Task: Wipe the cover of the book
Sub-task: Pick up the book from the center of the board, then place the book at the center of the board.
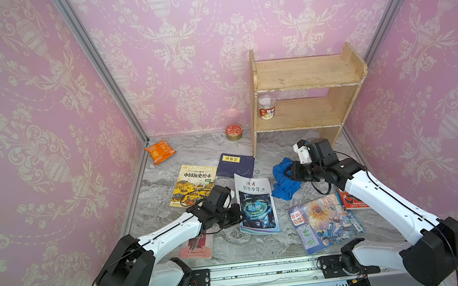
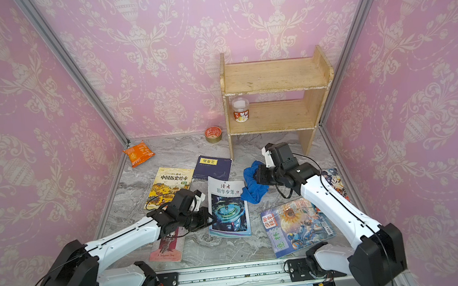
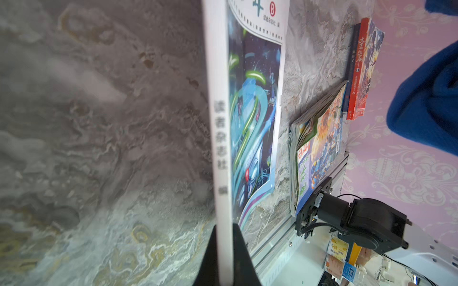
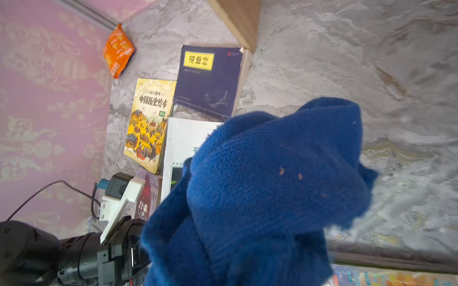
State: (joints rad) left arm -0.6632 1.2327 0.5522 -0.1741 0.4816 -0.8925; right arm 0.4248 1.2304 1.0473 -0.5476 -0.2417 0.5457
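Because a loose cover would slide under a wiping stroke, the left claw [image 1: 239,215] appears set as an anchor. The left wrist view shows its two fingers [image 3: 243,260] clamped either side of the white spine edge of the book [image 1: 255,201], toward that edge's near end. Subject item: the book lies cover up near the middle of the bench [image 1: 153,204], between the two arms. Its far edge meets or just overlaps a dark blue book [image 1: 234,165]; the frames do not settle which. Whether the pinched edge is raised off the bench cannot be determined. The right claw [image 1: 291,173] is buried in a bunched blue cloth [image 1: 283,187] and is judged closed on it, its fingers hidden by fabric in every view. The cloth hangs at the book's far right corner, with the pictured part of the cover uncovered in both top views, so wiping is judged not yet begun. Held as a wad, the cloth offers a padded face to press down. Finding: the next move calls for carrying the cloth over the cover and stroking away from the clamped edge, so that the hold resists the drag. Risk noted: a sunflower magazine [image 1: 324,222] lies near, below the right forearm, and could be nudged.
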